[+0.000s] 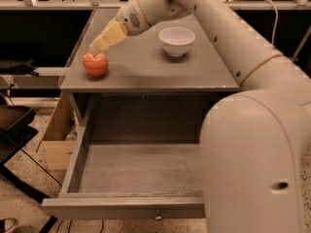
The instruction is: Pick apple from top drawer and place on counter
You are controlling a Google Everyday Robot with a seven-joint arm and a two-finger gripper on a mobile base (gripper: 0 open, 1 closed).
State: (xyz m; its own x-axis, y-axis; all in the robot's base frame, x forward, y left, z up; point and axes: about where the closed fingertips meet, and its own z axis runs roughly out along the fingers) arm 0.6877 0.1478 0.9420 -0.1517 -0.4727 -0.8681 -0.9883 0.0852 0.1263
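The red apple (95, 64) sits on the grey counter (150, 69) near its front left corner. My gripper (94, 50) is open just above the apple's top, its tan fingers (109, 37) slanting down from the upper right; the apple shows whole and free below them. The top drawer (121, 208) is pulled fully out below the counter, its grey floor bare, with the small metal knob (157, 216) on the front panel. My arm crosses the right side of the view and hides the drawer's right part.
A white bowl (177, 40) stands on the counter, right of the apple. A cardboard box (56, 142) sits on the floor left of the cabinet, with a dark object (12, 125) further left. A pale metal rail runs behind the counter.
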